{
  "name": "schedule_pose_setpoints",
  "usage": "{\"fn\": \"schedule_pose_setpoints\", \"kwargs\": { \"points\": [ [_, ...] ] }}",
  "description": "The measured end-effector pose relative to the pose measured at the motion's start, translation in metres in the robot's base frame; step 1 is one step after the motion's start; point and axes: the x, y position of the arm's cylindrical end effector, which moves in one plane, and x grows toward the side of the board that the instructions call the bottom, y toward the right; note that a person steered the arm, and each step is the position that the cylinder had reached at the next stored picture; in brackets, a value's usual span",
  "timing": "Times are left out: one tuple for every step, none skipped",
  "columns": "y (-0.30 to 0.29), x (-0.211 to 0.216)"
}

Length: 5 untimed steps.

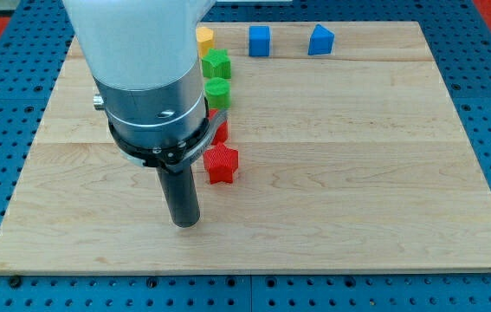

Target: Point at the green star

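The green star (216, 63) lies near the view's top, just right of the arm's body. A round green block (218, 91) sits right below it. My tip (185, 224) rests on the wooden board (358, 173) in the lower left part of the view, far below the green star. It stands below and to the left of a red star (222, 164), apart from it.
A yellow block (204, 38), partly hidden by the arm, sits above the green star. A blue cube (259, 40) and another blue block (320, 40) lie along the top edge. A second red block (220, 130) is half hidden behind the arm.
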Motion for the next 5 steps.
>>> {"fn": "schedule_pose_setpoints", "kwargs": {
  "points": [
    [0.000,-0.003],
    [-0.003,-0.009],
    [-0.042,-0.045],
    [-0.075,-0.092],
    [-0.080,-0.137]
  ]
}}
